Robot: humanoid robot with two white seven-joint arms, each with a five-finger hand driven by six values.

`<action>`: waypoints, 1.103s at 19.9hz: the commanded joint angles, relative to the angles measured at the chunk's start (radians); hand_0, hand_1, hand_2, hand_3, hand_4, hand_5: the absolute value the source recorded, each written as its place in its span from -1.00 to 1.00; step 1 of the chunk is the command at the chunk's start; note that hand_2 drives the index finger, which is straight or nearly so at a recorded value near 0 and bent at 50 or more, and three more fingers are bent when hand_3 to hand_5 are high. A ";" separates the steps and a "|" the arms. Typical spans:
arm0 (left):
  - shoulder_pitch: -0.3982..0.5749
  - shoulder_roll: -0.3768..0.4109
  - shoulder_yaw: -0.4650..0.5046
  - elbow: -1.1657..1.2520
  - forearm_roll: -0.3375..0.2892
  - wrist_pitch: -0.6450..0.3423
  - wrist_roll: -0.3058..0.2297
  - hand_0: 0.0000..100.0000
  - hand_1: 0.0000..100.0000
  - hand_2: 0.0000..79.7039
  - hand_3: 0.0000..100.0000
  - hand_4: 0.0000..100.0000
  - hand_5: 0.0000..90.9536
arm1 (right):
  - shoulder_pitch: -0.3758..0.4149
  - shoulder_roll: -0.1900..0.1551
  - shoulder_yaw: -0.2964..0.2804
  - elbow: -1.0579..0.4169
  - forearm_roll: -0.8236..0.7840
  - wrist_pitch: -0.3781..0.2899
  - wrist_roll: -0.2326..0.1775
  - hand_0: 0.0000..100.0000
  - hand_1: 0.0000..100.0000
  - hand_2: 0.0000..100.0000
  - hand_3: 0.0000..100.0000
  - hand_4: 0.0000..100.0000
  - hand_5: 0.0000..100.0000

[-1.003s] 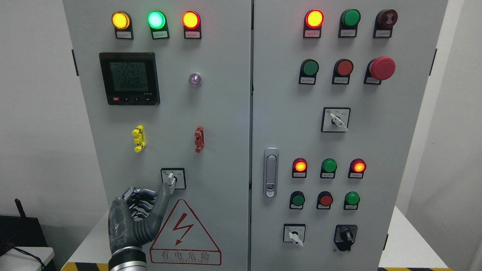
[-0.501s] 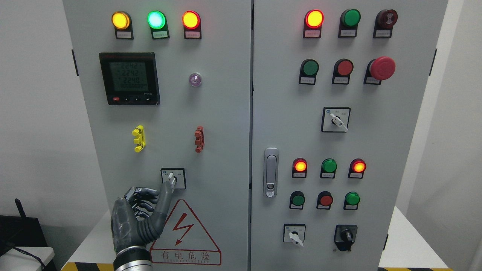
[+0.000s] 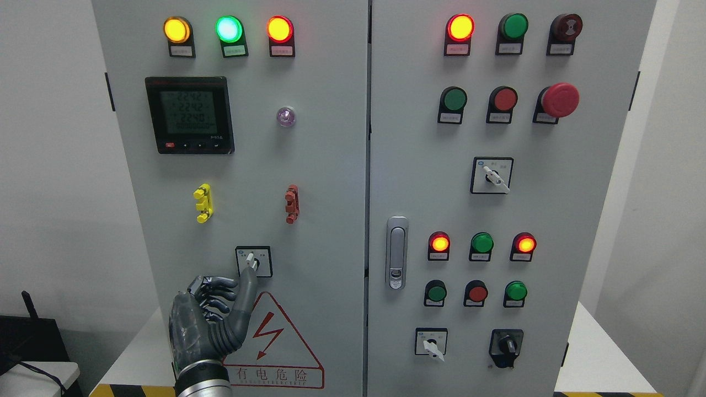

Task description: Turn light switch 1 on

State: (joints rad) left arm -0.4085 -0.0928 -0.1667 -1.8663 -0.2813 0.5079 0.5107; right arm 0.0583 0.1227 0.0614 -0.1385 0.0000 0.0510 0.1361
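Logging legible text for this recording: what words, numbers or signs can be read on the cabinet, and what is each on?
"有电危险": red triangle warning sign with a lightning bolt, lower left door.
Small line under those characters: too small to read.
"2242", "2242", "2240", roughly: digital meter; digits blurry.
Small labels under the indicator lamps and push buttons: too small to read.
Markings on the rotary switch plates: too small to read.

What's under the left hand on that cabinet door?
The left hand covers the left corner of the red warning triangle and bare grey door; anything else beneath is hidden.
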 commanded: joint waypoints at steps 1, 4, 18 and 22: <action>-0.026 -0.002 -0.022 0.038 0.004 0.004 0.012 -0.76 -0.10 0.40 0.52 0.65 0.75 | 0.000 0.000 0.000 0.000 -0.018 0.000 0.000 -0.76 -0.22 -1.00 -1.00 -1.00 -1.00; -0.038 -0.004 -0.022 0.045 0.004 0.004 0.014 -0.75 -0.11 0.40 0.52 0.65 0.75 | 0.000 0.000 0.000 -0.001 -0.018 0.000 0.002 -0.76 -0.22 -1.00 -1.00 -1.00 -1.00; -0.061 -0.005 -0.037 0.065 0.001 0.027 0.022 -0.71 -0.14 0.39 0.53 0.66 0.75 | 0.000 0.000 0.000 0.000 -0.018 0.000 0.000 -0.76 -0.22 -1.00 -1.00 -1.00 -1.00; -0.067 -0.005 -0.039 0.067 0.001 0.044 0.031 -0.70 -0.15 0.39 0.53 0.65 0.76 | 0.000 0.000 0.000 0.000 -0.018 0.000 0.000 -0.76 -0.22 -1.00 -1.00 -1.00 -1.00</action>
State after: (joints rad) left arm -0.4636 -0.0972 -0.1963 -1.8156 -0.2800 0.5409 0.5351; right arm 0.0583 0.1227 0.0613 -0.1386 0.0000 0.0510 0.1374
